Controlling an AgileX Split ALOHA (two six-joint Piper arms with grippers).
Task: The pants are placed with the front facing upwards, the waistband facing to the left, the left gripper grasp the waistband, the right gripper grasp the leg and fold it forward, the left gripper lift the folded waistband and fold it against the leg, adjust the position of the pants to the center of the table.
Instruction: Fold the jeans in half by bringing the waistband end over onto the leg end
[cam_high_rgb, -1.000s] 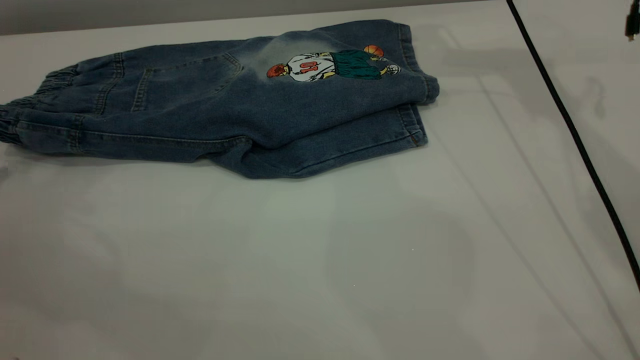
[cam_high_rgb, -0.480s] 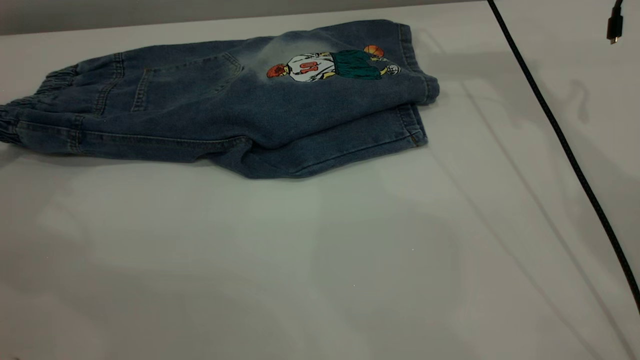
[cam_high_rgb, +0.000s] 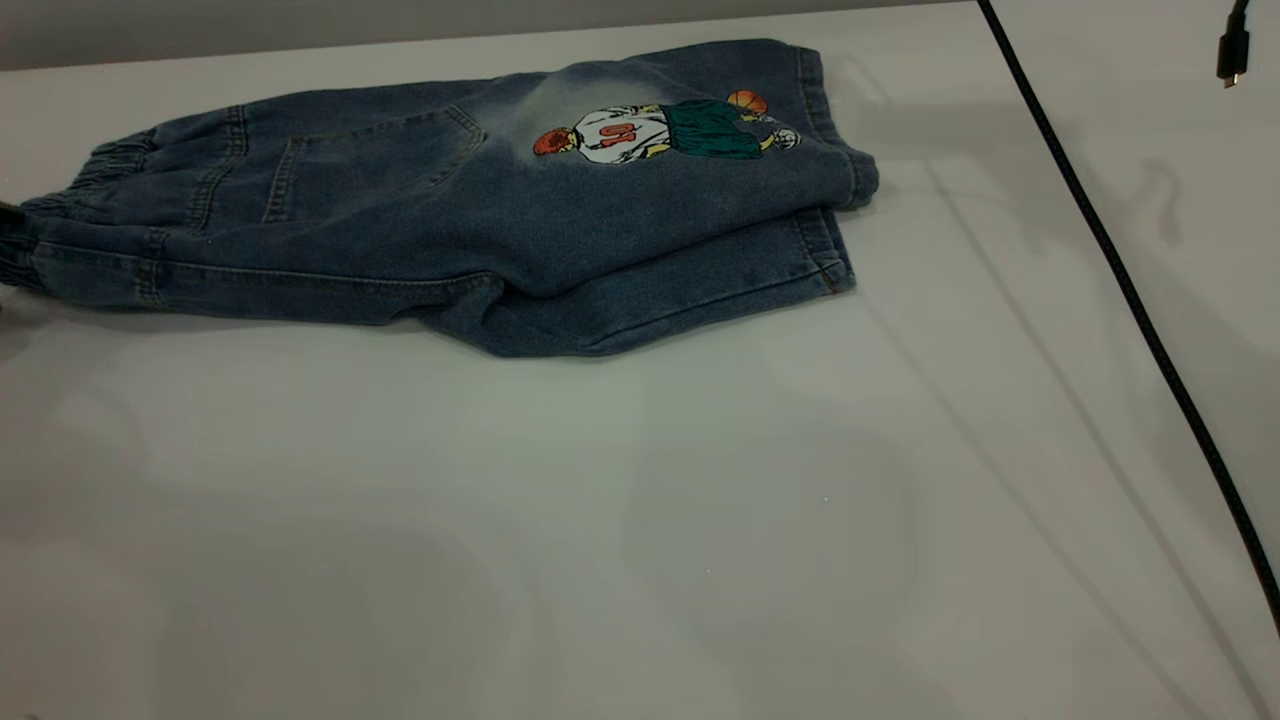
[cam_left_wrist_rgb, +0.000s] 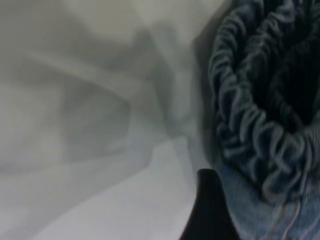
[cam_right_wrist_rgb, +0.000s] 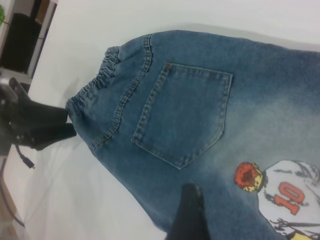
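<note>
Possibly catches only one layer of the ruffled, gathered denim waistband (cam_left_wrist_rgb: 250, 125), spilling the fold. Short blue denim pants (cam_high_rgb: 480, 220) folded lengthwise, far-left on the plain white table (cam_high_rgb: 700, 520). Shown from both wrists: black angular left gripper (cam_right_wrist_rgb: 69, 127) at the waistband, black right gripper (cam_right_wrist_rgb: 187, 215) above the denim. The left is open, but whether it grips anything can't be told; the right is holding nothing.

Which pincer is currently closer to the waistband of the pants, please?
Left. The left pincer sits right at the waistband edge, while the right pincer hovers farther along the pants, beyond the back pocket.
</note>
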